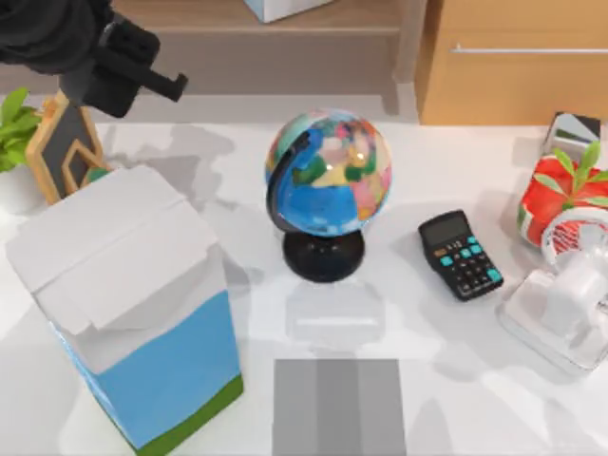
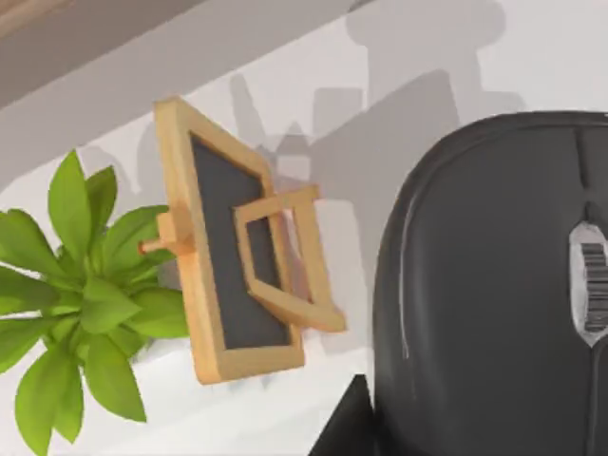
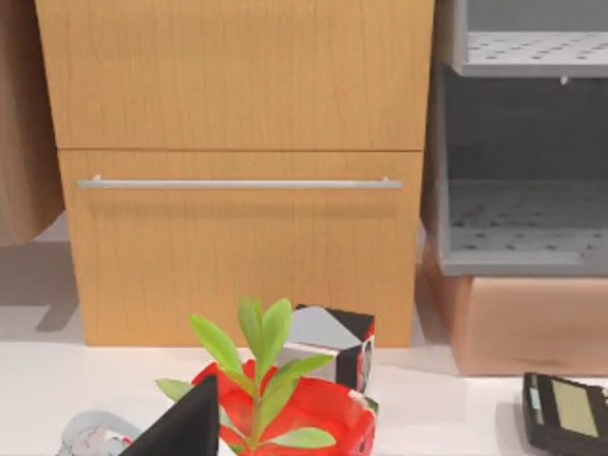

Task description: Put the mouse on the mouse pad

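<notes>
Left gripper [image 1: 142,81] upper left, holding mouse [image 2: 494,285]; mouse pad [image 1: 339,407] at bottom edge, unobstructed.

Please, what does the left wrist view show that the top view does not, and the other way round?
The left wrist view adds the black mouse, very near the camera, with its grey wheel visible. The top view adds the globe, the calculator, the striped mouse pad, the tall carton and the white fan. Both share the wooden-framed chalkboard and the green plant beside it, on the white table.
</notes>
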`<action>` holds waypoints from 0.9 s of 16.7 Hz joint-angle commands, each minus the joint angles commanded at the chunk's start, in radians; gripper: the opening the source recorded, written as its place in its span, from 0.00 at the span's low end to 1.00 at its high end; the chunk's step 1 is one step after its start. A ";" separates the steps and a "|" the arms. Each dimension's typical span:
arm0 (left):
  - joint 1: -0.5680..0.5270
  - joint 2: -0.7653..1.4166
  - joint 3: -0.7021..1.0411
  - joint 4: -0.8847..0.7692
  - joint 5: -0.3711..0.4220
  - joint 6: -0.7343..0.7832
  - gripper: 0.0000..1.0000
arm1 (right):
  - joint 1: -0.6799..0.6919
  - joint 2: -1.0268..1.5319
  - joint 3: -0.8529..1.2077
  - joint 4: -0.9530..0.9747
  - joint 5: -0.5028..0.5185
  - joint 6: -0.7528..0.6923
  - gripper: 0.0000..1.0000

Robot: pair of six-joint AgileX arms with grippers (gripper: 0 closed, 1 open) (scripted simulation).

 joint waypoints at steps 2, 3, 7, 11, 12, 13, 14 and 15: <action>-0.128 0.057 0.024 0.017 0.041 -0.268 0.00 | 0.000 0.000 0.000 0.000 0.000 0.000 1.00; -0.194 0.089 0.029 0.023 0.064 -0.391 0.00 | 0.000 0.000 0.000 0.000 0.000 0.000 1.00; -0.431 0.221 0.005 0.030 0.167 -0.789 0.00 | 0.000 0.000 0.000 0.000 0.000 0.000 1.00; -0.568 0.333 -0.075 -0.013 0.245 -1.033 0.00 | 0.000 0.000 0.000 0.000 0.000 0.000 1.00; -0.579 0.354 -0.098 -0.030 0.256 -1.068 0.00 | 0.000 0.000 0.000 0.000 0.000 0.000 1.00; -0.584 0.370 -0.117 -0.045 0.263 -1.093 0.00 | 0.000 0.000 0.000 0.000 0.000 0.000 1.00; -0.585 0.380 -0.131 -0.056 0.268 -1.108 0.00 | 0.000 0.000 0.000 0.000 0.000 0.000 1.00; -0.585 0.384 -0.136 -0.060 0.270 -1.114 0.00 | 0.000 0.000 0.000 0.000 0.000 0.000 1.00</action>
